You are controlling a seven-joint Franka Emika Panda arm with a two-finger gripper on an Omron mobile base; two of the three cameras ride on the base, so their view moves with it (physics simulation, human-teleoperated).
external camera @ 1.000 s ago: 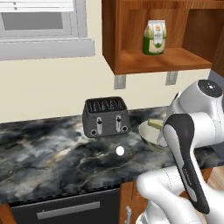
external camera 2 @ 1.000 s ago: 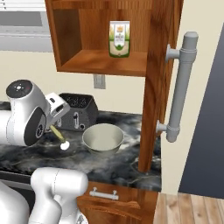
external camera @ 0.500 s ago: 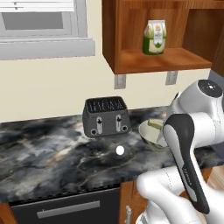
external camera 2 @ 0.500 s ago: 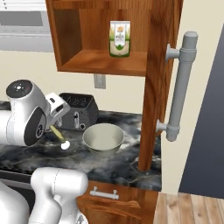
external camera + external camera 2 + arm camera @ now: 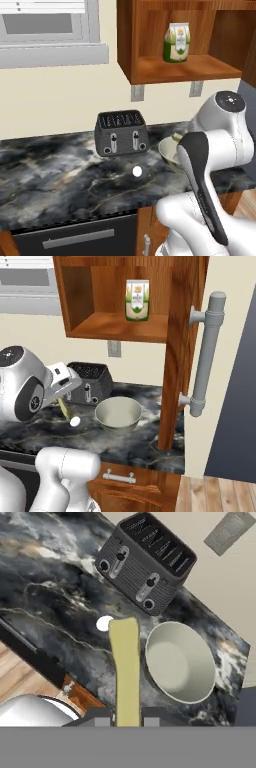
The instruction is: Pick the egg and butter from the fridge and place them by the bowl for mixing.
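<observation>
My gripper (image 5: 126, 717) is shut on the butter (image 5: 126, 667), a pale olive-yellow stick that points down over the dark marble counter (image 5: 45, 602). The stick's tip hangs close to the egg (image 5: 104, 623), a small white egg that lies on the counter in front of the toaster. The beige-grey bowl (image 5: 180, 662) stands just beside the stick. From the right base view the butter (image 5: 64, 408) slants down from the gripper (image 5: 62, 401) toward the egg (image 5: 74, 421), left of the bowl (image 5: 118, 414). The left base view has the egg (image 5: 137, 171) in plain sight and part of the bowl (image 5: 169, 150) behind my arm. The fridge is out of view.
A dark toaster (image 5: 121, 133) stands against the wall behind the egg. A green-and-cream carton (image 5: 137, 300) sits in the open wooden cabinet above. A wooden panel with a tall grey handle (image 5: 206, 356) rises right of the bowl. A window (image 5: 50, 25) is at the upper left.
</observation>
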